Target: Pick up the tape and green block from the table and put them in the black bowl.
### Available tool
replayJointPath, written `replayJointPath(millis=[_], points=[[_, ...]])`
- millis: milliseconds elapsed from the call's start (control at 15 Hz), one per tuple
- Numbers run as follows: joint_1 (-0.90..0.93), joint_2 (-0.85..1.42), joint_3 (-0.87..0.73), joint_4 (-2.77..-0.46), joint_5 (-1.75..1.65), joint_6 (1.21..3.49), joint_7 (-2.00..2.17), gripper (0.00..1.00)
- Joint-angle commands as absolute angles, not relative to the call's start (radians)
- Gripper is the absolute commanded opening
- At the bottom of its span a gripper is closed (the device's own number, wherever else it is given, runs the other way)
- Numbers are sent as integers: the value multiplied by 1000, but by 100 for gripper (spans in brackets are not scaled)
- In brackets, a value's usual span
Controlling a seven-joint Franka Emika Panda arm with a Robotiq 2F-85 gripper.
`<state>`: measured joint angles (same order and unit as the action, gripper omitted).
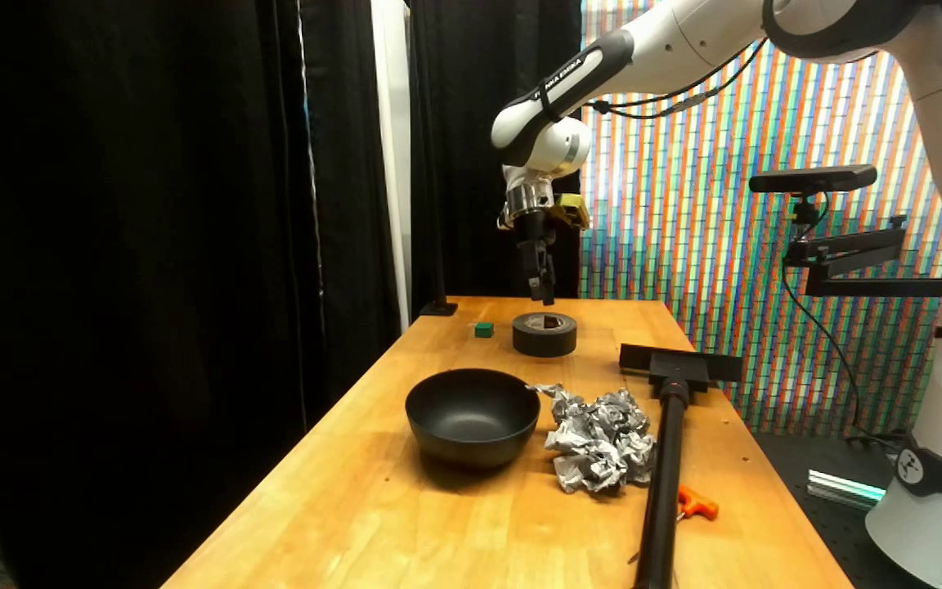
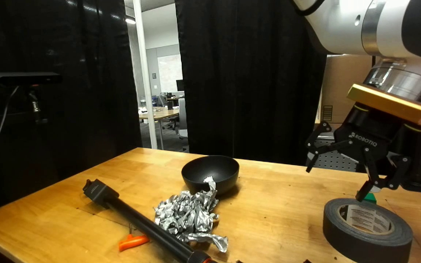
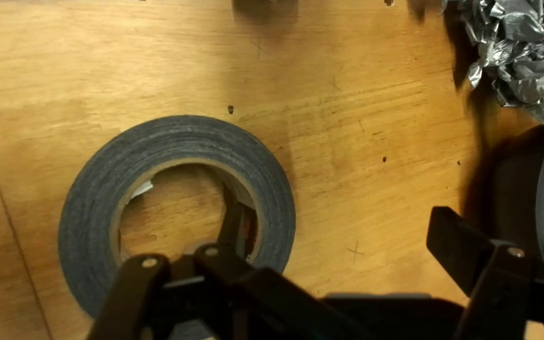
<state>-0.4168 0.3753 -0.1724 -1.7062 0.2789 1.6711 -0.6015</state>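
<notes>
The tape is a wide dark grey roll lying flat on the table, seen in both exterior views (image 1: 545, 342) (image 2: 367, 244) and the wrist view (image 3: 88, 212). The small green block lies beside it in both exterior views (image 1: 483, 330) (image 2: 370, 198); it does not show in the wrist view. The black bowl (image 1: 471, 450) (image 2: 192, 181) (image 3: 513, 193) stands upright, and its visible inside is bare. My gripper (image 1: 542, 290) (image 2: 336, 180) (image 3: 343, 231) is open and empty above the table. One finger overlaps the tape's hole in the wrist view; the other is toward the bowl.
Crumpled silver foil (image 1: 602, 442) (image 2: 188, 212) (image 3: 531, 56) lies against or close beside the bowl. A long black pole tool (image 1: 663, 483) (image 2: 148, 223) lies past the foil, with an orange-handled tool (image 1: 697, 502) (image 2: 133, 241) by it. A black stand base (image 1: 438, 309) sits near the table's edge.
</notes>
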Motion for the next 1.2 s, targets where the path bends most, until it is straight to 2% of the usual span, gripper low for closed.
replayJointPath(millis=[0, 1133], points=[[-416, 406, -172, -1660, 291, 1645, -571, 100], [-422, 499, -164, -1574, 275, 1563, -461, 100]])
